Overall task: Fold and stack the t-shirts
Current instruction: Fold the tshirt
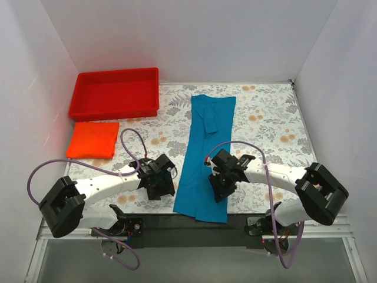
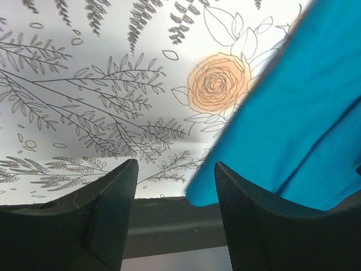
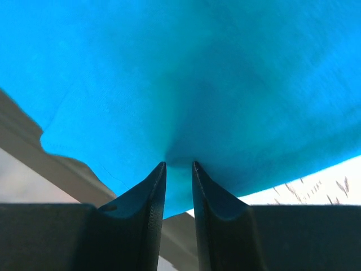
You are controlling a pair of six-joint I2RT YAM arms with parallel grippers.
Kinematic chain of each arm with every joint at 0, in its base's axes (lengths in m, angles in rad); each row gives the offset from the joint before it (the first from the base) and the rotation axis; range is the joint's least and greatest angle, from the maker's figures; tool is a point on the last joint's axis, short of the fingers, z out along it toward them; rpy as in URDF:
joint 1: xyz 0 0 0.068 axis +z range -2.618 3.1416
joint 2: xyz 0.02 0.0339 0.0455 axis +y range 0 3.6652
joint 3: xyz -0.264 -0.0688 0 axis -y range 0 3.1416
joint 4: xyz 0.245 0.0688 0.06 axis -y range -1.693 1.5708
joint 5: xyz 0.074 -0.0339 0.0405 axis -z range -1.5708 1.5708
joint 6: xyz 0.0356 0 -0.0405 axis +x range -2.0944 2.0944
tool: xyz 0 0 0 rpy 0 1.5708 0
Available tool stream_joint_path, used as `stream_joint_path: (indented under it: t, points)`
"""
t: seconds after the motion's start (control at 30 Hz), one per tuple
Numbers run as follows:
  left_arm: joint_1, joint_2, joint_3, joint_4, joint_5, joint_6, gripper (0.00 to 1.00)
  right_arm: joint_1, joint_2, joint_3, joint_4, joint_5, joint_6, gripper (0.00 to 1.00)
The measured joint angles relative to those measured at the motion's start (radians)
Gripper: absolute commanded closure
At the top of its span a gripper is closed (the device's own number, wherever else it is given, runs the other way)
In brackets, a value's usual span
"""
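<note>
Right gripper (image 3: 179,164) is opening just over the near end of the teal t-shirt (image 3: 225,68), and the cloth lies flat right at its fingertips. Left gripper (image 2: 175,169) hangs with its jaws apart and nothing between them, just the floral tablecloth (image 2: 101,84) underneath. The teal t-shirt's edge lies just beside its right finger; can't tell if they touch. That shirt is a long narrow strip running away from both grippers. Way ahead and to the left of the left gripper sits the red tray (image 1: 115,94). The orange t-shirt (image 1: 92,140) lies folded on the table just on the gripper's side of the tray, not in it.
</note>
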Motion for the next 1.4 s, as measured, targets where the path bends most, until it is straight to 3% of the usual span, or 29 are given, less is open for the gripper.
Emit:
stream_joint_path:
  t: [0.4,0.83,1.0,1.13,1.4]
  points:
    - [-0.099,0.003,0.007,0.023,0.063,-0.037,0.48,0.0,-0.233,-0.025,-0.159,0.119,0.118,0.48]
    - [-0.206,0.159,0.063,0.053,0.071,-0.074,0.61,0.0,-0.347,-0.206,-0.204,0.079,0.29,0.48]
    - [-0.227,0.194,0.086,0.056,0.07,-0.078,0.79,0.0,-0.354,-0.238,-0.174,0.012,0.321,0.48]
    - [-0.237,0.199,0.093,0.053,0.068,-0.08,0.84,-0.001,-0.353,-0.269,-0.138,-0.056,0.346,0.49]
    - [-0.249,0.208,0.099,0.053,0.066,-0.08,0.85,-0.001,-0.342,-0.296,-0.086,-0.124,0.367,0.55]
